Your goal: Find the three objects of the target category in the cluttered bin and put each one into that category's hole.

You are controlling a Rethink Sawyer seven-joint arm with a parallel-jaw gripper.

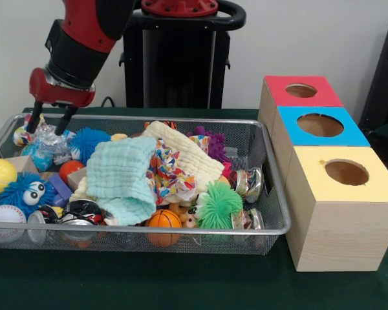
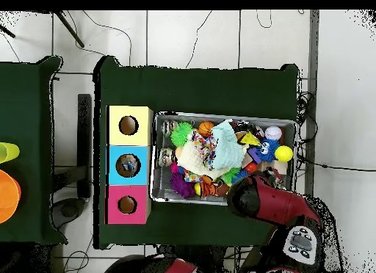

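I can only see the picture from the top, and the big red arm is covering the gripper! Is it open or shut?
Observer: Open. From the front, the gripper has its two fingers spread with nothing between them.
Operator: Is it down in the toys?
Observer: No. Its tips hang at about the height of the rim, over a corner of the cluttered bin.
Operator: What do the sides of the colourful boxes look like?
Observer: Pale wood. Only the tops are coloured, as on the yellow box.
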